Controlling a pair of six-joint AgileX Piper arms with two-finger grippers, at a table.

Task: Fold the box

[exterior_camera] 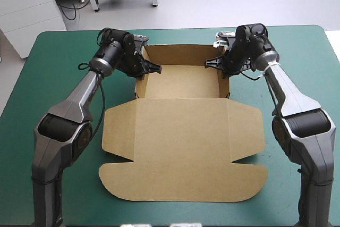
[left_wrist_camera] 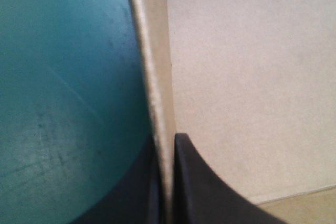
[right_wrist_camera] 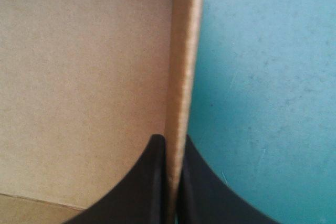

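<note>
My left gripper (left_wrist_camera: 166, 141) and right gripper (right_wrist_camera: 172, 139) clamp the walls (left_wrist_camera: 153, 51) of the box (exterior_camera: 180, 147), upper centre of the frame — I must keep both upright, evenly.

The box (exterior_camera: 183, 147) is a cut sheet of brown board, only partly formed. At its far end stands a shallow open tray, with its far, left and right walls upright around a bare floor. The wide lid panel, with rounded flaps at both sides, lies flat toward the near edge. The box sits midway between left and right on the teal-green surface (exterior_camera: 53, 78).
</note>
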